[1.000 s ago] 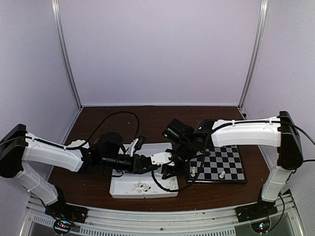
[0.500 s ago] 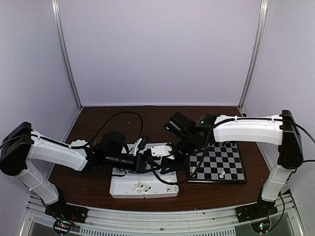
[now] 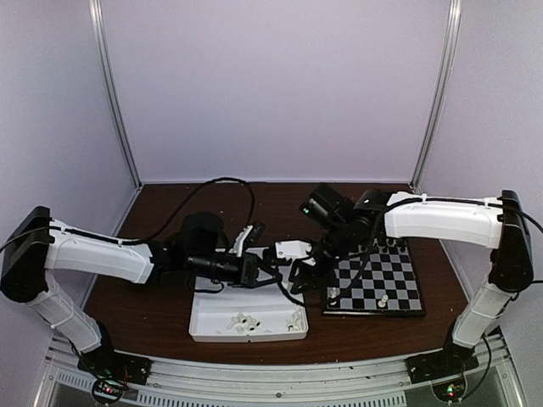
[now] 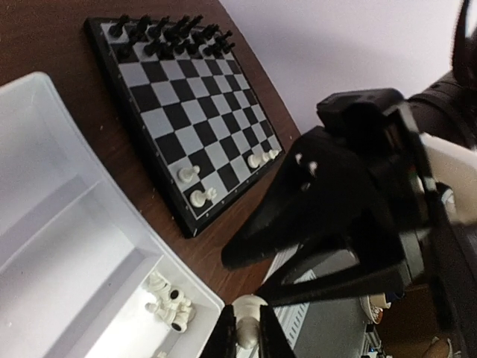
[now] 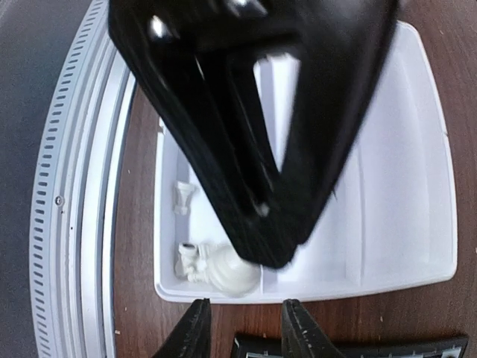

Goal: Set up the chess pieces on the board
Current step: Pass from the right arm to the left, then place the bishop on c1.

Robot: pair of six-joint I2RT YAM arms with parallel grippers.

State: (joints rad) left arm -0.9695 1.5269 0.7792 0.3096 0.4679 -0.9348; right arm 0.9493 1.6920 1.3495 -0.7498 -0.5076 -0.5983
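Observation:
Over the right end of the white tray (image 3: 246,326), my two grippers meet tip to tip. The left gripper (image 4: 248,335) is shut on a white chess piece (image 4: 252,328), also seen as a round white piece (image 5: 232,272) at its tips. The right gripper (image 5: 246,328) faces it, open with nothing between its fingers (image 4: 298,216). The board (image 3: 377,280) lies to the right. Black chess pieces (image 4: 171,33) line its far edge. A few white chess pieces (image 4: 190,173) stand near the tray-side corner.
Several loose white chess pieces (image 4: 168,302) lie in the near compartment of the tray (image 4: 74,224), close to its right wall. Cables loop over the brown table behind the left arm (image 3: 102,254). A metal rail (image 5: 82,186) runs along the table's near edge.
The left gripper has closed on the white piece and the right gripper's jaws have spread apart. Both grippers have shifted slightly right and toward the back.

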